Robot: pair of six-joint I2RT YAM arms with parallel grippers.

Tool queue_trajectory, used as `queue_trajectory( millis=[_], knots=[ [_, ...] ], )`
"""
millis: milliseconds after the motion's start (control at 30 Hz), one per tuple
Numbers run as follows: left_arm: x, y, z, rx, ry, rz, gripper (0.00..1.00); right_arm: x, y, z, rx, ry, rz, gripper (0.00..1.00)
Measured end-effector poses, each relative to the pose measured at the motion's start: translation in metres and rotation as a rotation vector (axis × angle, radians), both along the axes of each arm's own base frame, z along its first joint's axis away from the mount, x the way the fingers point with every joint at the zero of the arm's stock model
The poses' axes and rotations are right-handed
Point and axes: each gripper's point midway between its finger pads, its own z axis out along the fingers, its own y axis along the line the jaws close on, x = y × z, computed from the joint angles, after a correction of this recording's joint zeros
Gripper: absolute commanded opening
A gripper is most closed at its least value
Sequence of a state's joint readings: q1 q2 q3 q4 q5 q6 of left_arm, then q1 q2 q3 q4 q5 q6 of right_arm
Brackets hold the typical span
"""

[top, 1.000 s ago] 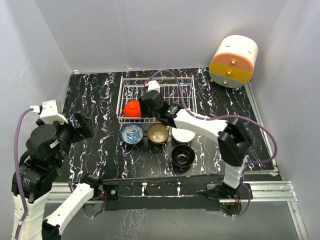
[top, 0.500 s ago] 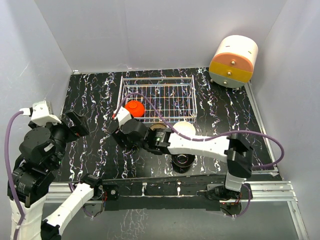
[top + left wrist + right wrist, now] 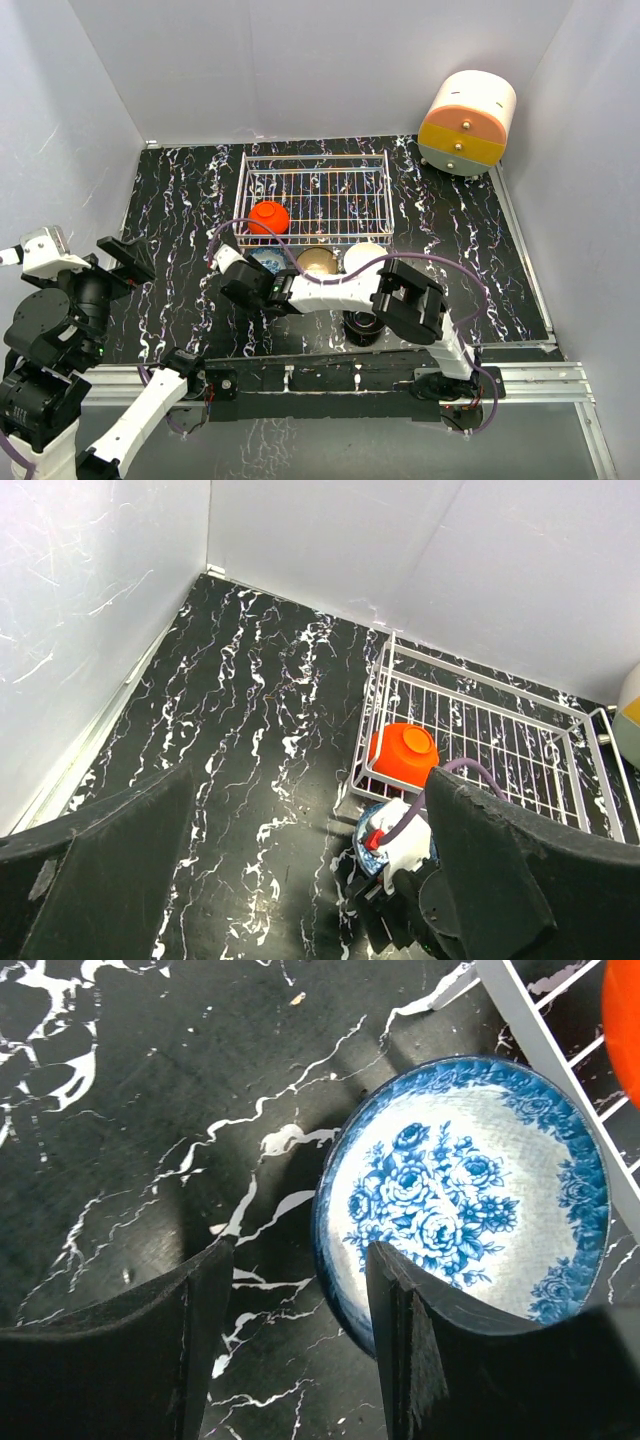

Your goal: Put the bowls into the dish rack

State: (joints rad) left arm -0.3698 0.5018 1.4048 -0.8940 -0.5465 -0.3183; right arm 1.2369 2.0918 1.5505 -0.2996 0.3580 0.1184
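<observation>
The dish rack (image 3: pixel 330 195) is set at the middle of the desk's (image 3: pixel 180 200) far edge, and the red bowl (image 3: pixel 269 217) is seen in the rack's near left corner. Just in front of the rack's near side, the blue-and-white bowl (image 3: pixel 470 1200), the tan bowl (image 3: pixel 317 263) and the white bowl (image 3: pixel 366 257) are lined up on the desk. The black bowl (image 3: pixel 362 322) is placed closer to the near edge and is partly hidden by the right arm. The blue-and-white bowl's rim is straddled by the right gripper (image 3: pixel 300 1290), its jaws apart, one finger inside and one outside. The left gripper (image 3: pixel 310 780) is raised over the desk's near left corner, jaws spread wide. A cream-and-orange drawer unit (image 3: pixel 467 122) is placed at the far right corner.
</observation>
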Motion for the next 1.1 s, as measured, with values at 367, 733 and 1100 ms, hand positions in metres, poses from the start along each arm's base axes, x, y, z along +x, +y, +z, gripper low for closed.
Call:
queue_trajectory(
  millis=[367, 733, 1100],
  knots=[
    [-0.001, 0.004, -0.001, 0.004, 0.004, 0.022, 0.97, 0.019, 0.001, -0.011, -0.061, -0.083, -0.038, 0.32],
    [-0.006, 0.006, -0.001, 0.001, -0.006, 0.023, 0.97, 0.026, -0.003, -0.01, -0.072, -0.119, -0.067, 0.08],
    [-0.006, 0.007, -0.001, 0.001, -0.006, 0.03, 0.97, -0.023, 0.004, 0.064, 0.234, 0.13, 0.095, 0.08]
  ],
)
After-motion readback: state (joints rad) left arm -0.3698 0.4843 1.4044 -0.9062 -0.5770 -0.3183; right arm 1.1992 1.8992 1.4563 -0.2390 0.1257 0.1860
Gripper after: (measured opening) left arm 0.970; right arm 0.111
